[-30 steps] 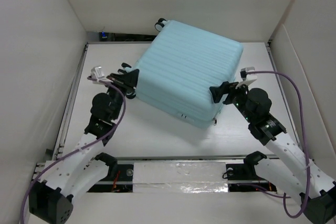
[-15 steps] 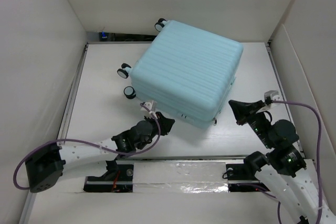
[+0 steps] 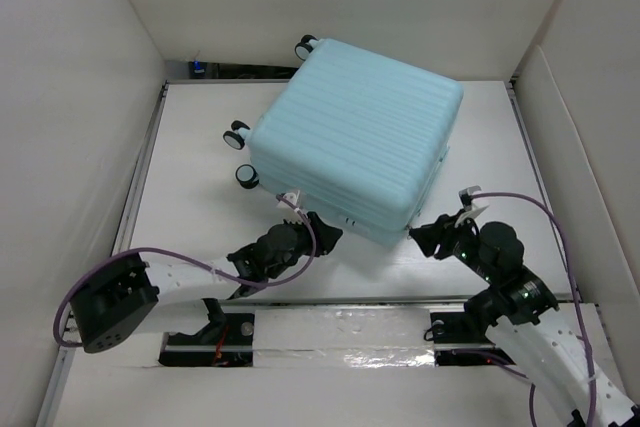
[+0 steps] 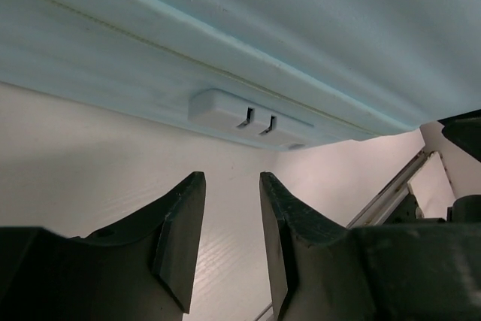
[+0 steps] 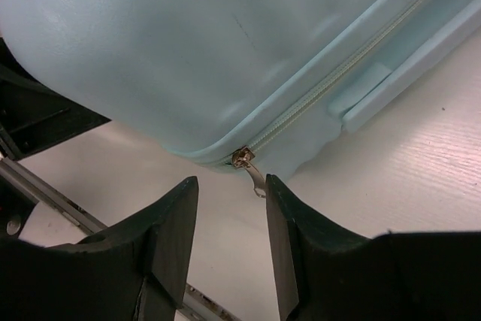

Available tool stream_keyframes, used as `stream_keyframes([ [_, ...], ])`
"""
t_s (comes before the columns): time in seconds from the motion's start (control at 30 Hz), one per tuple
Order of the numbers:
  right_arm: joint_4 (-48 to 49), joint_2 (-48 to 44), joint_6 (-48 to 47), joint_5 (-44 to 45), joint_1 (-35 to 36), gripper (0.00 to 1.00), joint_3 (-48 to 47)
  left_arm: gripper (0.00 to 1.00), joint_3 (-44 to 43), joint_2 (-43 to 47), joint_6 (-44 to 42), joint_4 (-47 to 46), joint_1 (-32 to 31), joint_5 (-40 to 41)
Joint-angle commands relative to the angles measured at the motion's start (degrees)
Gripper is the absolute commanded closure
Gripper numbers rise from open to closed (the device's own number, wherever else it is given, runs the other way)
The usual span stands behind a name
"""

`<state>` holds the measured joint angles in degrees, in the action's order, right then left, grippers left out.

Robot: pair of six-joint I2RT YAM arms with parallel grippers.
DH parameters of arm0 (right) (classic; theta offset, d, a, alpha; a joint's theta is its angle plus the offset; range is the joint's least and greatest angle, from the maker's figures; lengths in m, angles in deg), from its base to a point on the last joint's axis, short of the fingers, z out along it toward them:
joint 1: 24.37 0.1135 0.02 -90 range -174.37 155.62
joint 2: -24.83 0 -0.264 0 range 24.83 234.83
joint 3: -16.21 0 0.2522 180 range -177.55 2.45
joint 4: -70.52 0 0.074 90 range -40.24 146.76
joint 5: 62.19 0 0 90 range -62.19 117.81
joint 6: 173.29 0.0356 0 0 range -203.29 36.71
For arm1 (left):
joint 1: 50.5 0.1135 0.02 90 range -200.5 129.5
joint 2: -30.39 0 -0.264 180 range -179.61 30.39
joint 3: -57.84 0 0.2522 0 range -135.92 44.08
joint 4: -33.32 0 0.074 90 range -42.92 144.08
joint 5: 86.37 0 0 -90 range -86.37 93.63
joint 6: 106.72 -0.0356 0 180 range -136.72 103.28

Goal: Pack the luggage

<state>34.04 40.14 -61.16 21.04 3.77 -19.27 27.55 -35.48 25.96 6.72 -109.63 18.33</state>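
The luggage [image 3: 355, 137] is a large pale aqua ribbed suitcase lying shut on the white table, wheels at its far-left side. My left gripper [image 3: 322, 231] is open and empty, held above the table just before the case's near edge [image 4: 225, 58], facing a small pale lock block [image 4: 252, 116]. My right gripper [image 3: 428, 237] is open and empty at the case's near right corner [image 5: 188, 58]. A metal zipper pull [image 5: 252, 171] hangs from that corner, just beyond the gap, close to the right fingertip [image 5: 282, 201].
White walls enclose the table on three sides. A metal rail [image 3: 330, 302] runs along the near edge by the arm bases. Black-and-white wheels [image 3: 236, 135] stick out from the case's left side. Purple cables [image 3: 560, 217] loop from both arms.
Both arms dropped from the case's sides to its near edge. The left gripper moved from the wheels to the front edge. The right gripper moved to the near right corner by the zipper pull.
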Motion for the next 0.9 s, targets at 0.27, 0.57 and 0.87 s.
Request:
stream_keyframes([
  [0.27,5.8,8.3,-1.7,-3.7,0.0,0.52,0.0,0.65,-4.4,-6.6,-0.8,-6.8,1.5,-7.1],
  [0.57,9.5,11.2,-1.5,-2.7,0.0,0.48,1.2,0.64,-3.8,-6.5,-0.9,-7.5,4.2,-8.5],
  [0.87,12.0,14.0,-2.0,-3.3,0.0,0.48,1.9,0.64,-3.9,-10.0,-1.5,-11.5,8.6,-13.6],
])
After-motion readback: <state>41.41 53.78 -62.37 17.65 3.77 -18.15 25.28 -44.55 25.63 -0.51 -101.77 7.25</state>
